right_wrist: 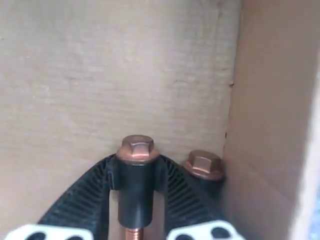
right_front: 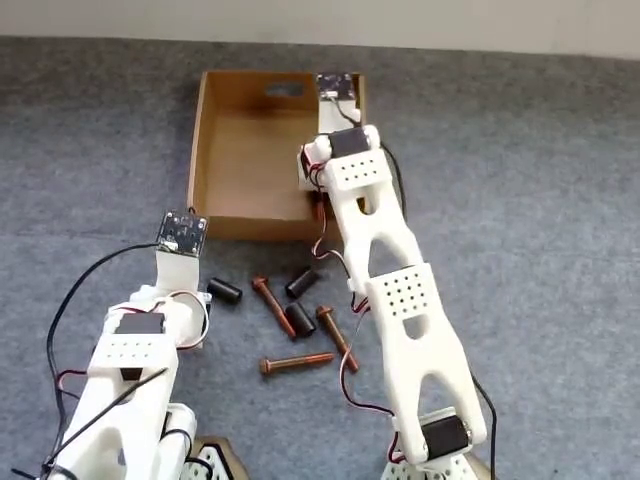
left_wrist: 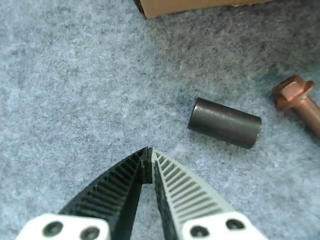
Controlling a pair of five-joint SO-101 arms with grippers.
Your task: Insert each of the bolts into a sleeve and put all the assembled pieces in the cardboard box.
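1. Right wrist view: the right gripper [right_wrist: 137, 167] is pinching an assembled bolt-and-sleeve [right_wrist: 136, 200] by its sleeve, likely so the bolt cannot slip out.
2. Just beside it, a second assembled piece [right_wrist: 203, 165] is sitting in the cardboard box [right_wrist: 260, 100] corner.
3. The left gripper [left_wrist: 149, 156], pressed together and empty, is hovering near a loose sleeve [left_wrist: 225, 122], with a bolt [left_wrist: 294, 95] beyond it.

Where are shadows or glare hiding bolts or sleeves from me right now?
High view: even light, faint shadows beside the loose bolts, no glare. Left wrist view: mild sheen along the sleeve, nothing hidden. Right wrist view: the box wall shades the corner bolt below its head.
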